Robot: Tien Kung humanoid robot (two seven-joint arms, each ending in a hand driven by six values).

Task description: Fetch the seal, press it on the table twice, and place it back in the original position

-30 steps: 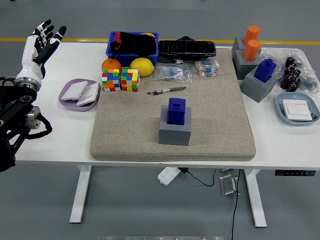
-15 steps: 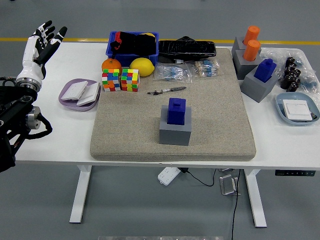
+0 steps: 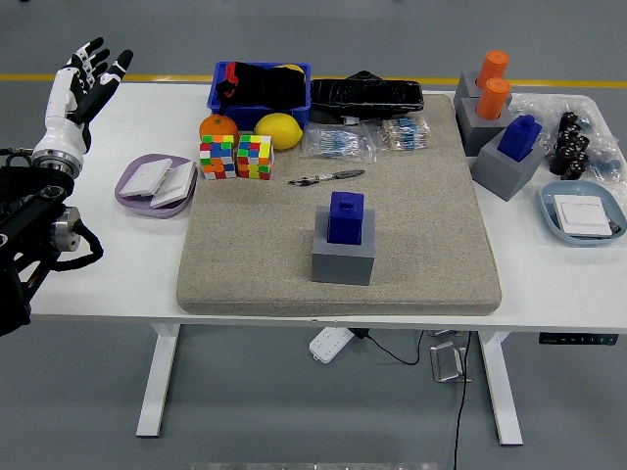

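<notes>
Almost nothing has been moved since the earlier frames: only the left hand [image 3: 80, 86] is seen a little further tilted, at about 10 o'clock from the mat's centre, above the far-left corner of the white table [image 3: 108, 264]. Its fingers are spread wide and nothing is held in them; the palm is turned towards the table's middle, and the black forearm is kept raised at the picture's left edge. The right arm is not in view.

Just right of the hand, a purple dish [image 3: 132, 196] with white pieces is found, then two colour cubes [image 3: 235, 157], an orange and a lemon. On the grey mat [image 3: 245, 255], near its centre, the blue seal [image 3: 345, 216] is standing upright on its grey base [image 3: 342, 260], well apart from the hand. Further right, at 2 o'clock, other seals, orange and blue, are kept on grey blocks.

Because the seal sits on its base, the scene would fit both a seal waiting to be fetched and one already put back.
</notes>
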